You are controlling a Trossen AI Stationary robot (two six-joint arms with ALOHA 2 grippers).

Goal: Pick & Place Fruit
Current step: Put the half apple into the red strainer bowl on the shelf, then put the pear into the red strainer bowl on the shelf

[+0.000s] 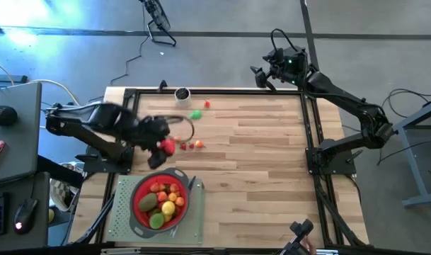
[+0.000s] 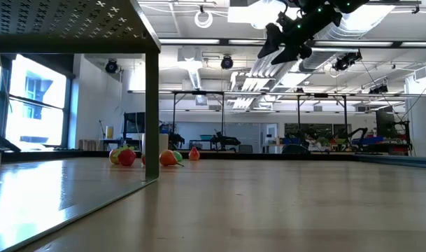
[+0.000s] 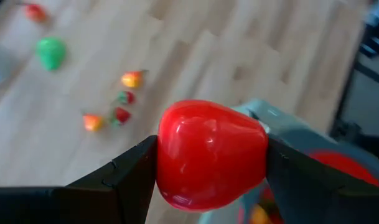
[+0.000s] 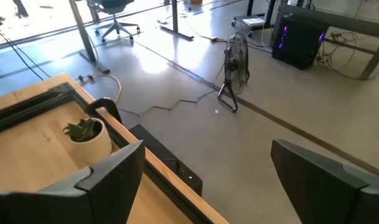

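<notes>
**A:** So where's the fruit at? The left arm is smeared in the high view and I can't read much there.

**B:** Yeah, from above the left gripper (image 1: 163, 144) is mostly a dark blur with a red blob at its tip. The left wrist view settles it: both fingers are clamped on a red fruit (image 3: 211, 155), one on each side, held above the wood. The rest is split up. A pile sits in the red strainer (image 1: 139, 212) on the grey metal stand at the table's near left, and a few small loose pieces (image 1: 192, 145) lie just beside the gripper. A green one (image 1: 195, 114) and a small red one (image 1: 207, 104) are farther back, near the little potted plant (image 1: 181, 93).

**A:** And the low view?

**B:** Only a few pieces (image 2: 168, 157) show, far off, partly behind a dark post. Can't tell which ones they are.

**A:** The other arm?

**B:** The right gripper (image 1: 263, 76) hangs past the table's far edge (image 1: 236, 90), over the floor, fingers spread apart, holding nothing. The whole right half of the wooden table (image 1: 272, 177) is bare boards, with a black frame rail (image 1: 315, 142) running along the right edge.
</notes>
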